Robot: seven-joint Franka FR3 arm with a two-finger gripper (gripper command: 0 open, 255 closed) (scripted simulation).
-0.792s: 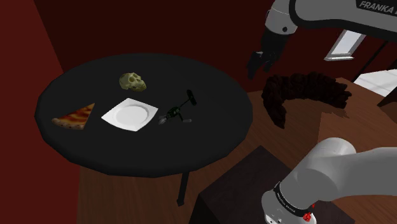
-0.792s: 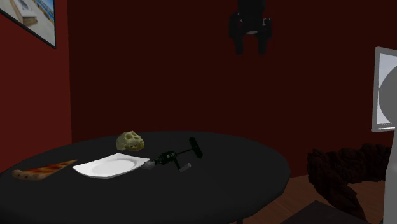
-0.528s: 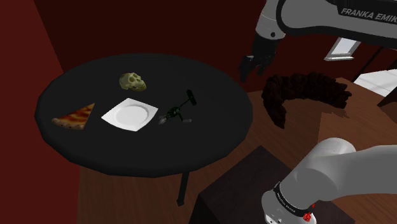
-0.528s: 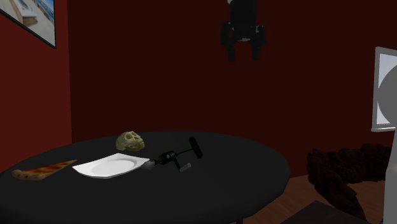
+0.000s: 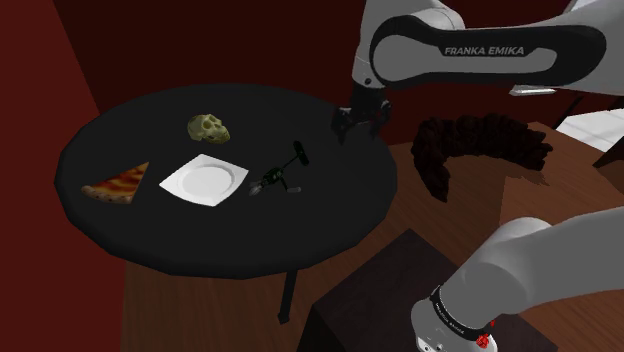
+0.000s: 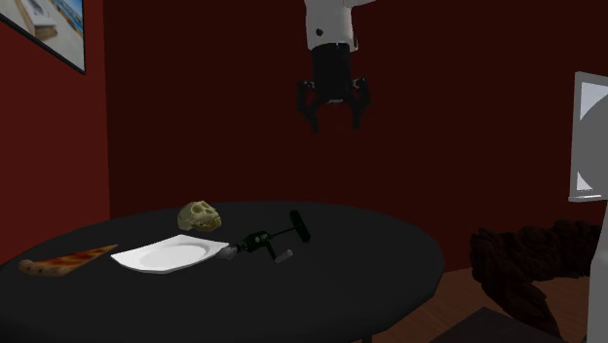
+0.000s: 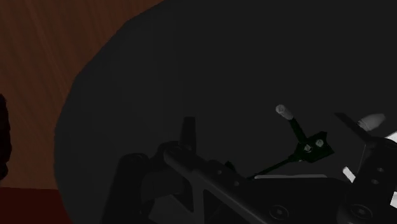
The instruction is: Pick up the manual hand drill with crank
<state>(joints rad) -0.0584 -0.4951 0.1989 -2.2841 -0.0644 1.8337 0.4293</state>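
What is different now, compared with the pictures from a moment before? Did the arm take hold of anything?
The gripper moved toward the shoulder view's left and came lower, so it is nearer the hand drill but still high above the black table. Its fingers stand open and hold nothing. The drill, the white plate, the pizza slice and the greenish lump lie as before.

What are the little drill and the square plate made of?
The hand drill looks like dark, dull metal with a greenish body and pale knobs, but that's a guess. The plate is plain matte white; ceramic or plastic, I can't tell.
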